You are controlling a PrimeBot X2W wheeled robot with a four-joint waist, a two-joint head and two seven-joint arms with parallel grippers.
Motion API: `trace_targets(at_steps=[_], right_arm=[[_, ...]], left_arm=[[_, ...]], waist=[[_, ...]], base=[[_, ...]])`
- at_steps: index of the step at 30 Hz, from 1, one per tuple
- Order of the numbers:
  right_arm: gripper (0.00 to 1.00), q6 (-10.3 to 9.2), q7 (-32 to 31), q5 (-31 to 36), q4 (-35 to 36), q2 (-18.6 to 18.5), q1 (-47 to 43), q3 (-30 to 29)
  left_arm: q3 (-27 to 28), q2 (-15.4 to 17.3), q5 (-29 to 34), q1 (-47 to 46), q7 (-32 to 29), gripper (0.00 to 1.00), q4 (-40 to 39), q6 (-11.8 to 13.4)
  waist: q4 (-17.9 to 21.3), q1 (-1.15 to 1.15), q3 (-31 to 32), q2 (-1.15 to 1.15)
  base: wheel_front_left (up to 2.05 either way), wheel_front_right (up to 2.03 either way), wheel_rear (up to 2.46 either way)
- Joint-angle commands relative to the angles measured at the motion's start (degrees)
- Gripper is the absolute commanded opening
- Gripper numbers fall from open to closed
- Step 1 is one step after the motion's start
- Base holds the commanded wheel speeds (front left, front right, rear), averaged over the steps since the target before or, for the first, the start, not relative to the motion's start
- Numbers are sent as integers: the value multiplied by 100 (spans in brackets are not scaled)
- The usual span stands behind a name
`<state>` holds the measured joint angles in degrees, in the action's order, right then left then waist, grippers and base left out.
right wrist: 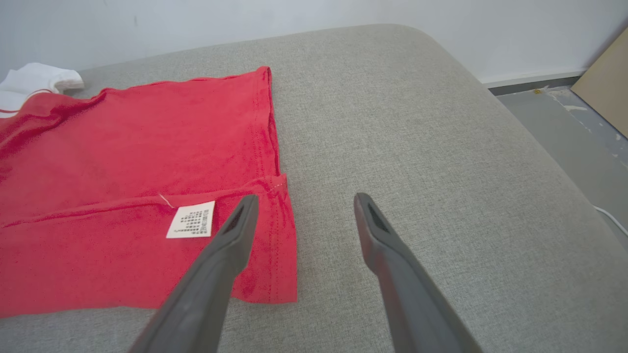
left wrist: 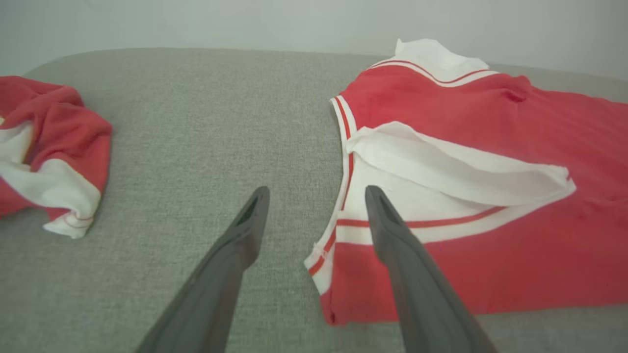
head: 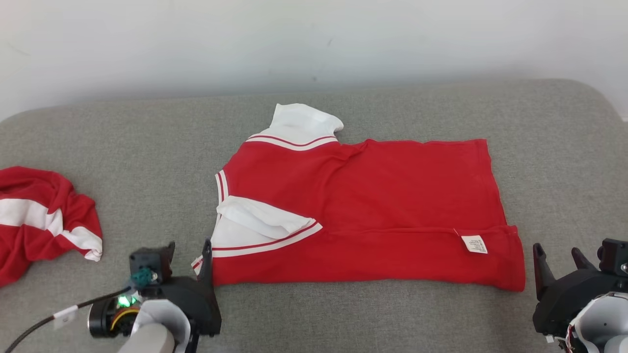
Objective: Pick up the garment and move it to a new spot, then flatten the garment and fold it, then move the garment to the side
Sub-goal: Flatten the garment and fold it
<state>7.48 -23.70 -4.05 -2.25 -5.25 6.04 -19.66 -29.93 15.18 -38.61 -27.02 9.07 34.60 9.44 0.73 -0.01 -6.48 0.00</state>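
Nearest the robot, the left gripper sits at the near left corner of the garment. Its 2 fingers are spread wide with nothing between them. In the left wrist view 1 finger crosses the garment's white-trimmed corner and the other is over bare tabletop; whether either touches the cloth cannot be told. A black cable trails from this wrist toward the lower left.

The right gripper is at the near right corner, its fingers likewise wide apart and empty. In the right wrist view 1 finger overlaps the hem corner, just beside a small white care label, and the other is over the grey fabric.

The garment, a red shirt, lies spread across the middle of the grey fabric-covered tabletop. Its near strip is doubled over along its length, so the label faces up. At its left end are white panels edged with thin red stripes, 1 white flap loosely folded on top. Another white piece sticks out past the far edge.

Well apart, at the tabletop's left edge, a second red-and-white garment lies crumpled.

Beyond the tabletop stands a pale wall. In the right wrist view, grey floor shows past the rounded right end.
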Motion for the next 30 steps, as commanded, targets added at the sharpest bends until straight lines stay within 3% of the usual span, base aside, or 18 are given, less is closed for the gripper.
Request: trace_targets(at_steps=[1, 12, 18, 19, 20, 21, 30], right_arm=[[100, 4, -98, -50, 118, 50, -93, 11], [100, 4, -409, -87, 353, 212, -252, 147], [100, 4, -458, 88, 156, 238, -29, 45], [100, 4, -492, 109, 119, 242, 0, 36], [100, 4, -510, 118, 73, 244, 24, 18], [100, 4, -555, 135, 31, 245, 34, -9], [100, 4, -650, 326, 39, 245, -46, -80]], left_arm=[[-79, 78, 77, 144, -157, 100, -75, 95], [-386, 274, 199, 448, -1369, 100, -655, 779], [-292, 187, 63, 263, -1526, 100, -554, 916], [-295, 174, 48, 237, -1576, 48, -531, 906], [-323, 166, 40, 229, -1624, 36, -501, 891], [-344, 144, 8, 231, -1683, 0, -481, 878], [-445, 233, -7, 561, -1729, 0, -635, 897]], waist=[[21, 1, 44, 0], [110, 1, -140, 0], [182, 1, -328, 0], [194, 1, -363, 0], [201, 1, -389, 0], [206, 1, -415, 0], [207, 1, -596, 0]], base=[[0, 0, 0], [0, 0, 0], [0, 0, 0], [0, 0, 0], [0, 0, 0], [0, 0, 0], [0, 0, 0]])
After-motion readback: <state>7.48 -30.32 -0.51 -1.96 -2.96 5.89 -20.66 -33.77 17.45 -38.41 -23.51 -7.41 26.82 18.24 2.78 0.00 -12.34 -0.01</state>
